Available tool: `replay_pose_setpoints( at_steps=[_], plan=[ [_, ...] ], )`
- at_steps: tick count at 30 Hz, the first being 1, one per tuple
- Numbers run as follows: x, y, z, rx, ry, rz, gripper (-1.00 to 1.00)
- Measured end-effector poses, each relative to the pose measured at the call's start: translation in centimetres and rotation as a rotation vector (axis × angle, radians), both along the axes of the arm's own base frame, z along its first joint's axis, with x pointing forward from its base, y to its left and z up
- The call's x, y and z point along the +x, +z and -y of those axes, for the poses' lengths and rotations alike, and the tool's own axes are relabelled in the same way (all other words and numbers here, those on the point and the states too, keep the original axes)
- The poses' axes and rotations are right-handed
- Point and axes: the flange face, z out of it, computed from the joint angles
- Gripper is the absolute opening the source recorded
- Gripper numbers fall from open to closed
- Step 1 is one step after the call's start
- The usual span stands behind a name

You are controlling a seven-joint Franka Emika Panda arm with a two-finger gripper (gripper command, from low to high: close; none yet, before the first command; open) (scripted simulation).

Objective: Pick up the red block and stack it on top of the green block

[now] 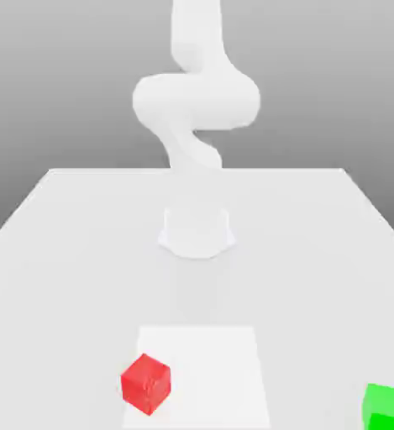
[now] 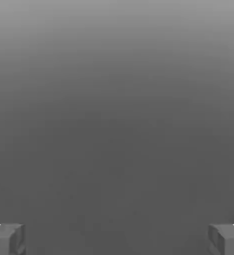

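On the exterior view's left, the red block point(image 1: 146, 384) sits unstacked, green one point(image 1: 386, 407) off right. Gripper's point(image 2: 117, 240) wide open, empty, so basically everything's left to do.

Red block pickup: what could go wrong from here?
The red block sits turned at an angle near an edge of the white patch, so misaligned jaws might catch its corners and twist it. The green block is cut off by the exterior view's lower right corner, so that view may not fully confirm the stacking alignment. The jaws are open wide with nothing between them, so the grasp itself is still unproven.
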Motion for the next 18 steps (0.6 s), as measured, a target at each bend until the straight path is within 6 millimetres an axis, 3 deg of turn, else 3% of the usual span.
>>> replay_pose_setpoints(
  at_steps=[4, 9, 13, 18],
  plan=[
    [4.7, -7.4, 1.1, 0.027, -0.088, -0.124, 0.0],
    [8.4, -17.1, 2.8, 0.065, -0.195, -0.271, 0.0],
    [9.8, -25.1, 4.3, 0.101, -0.279, -0.388, 0.0],
    [9.5, -35.1, 6.0, 0.152, -0.387, -0.532, 0.0]
  ],
)
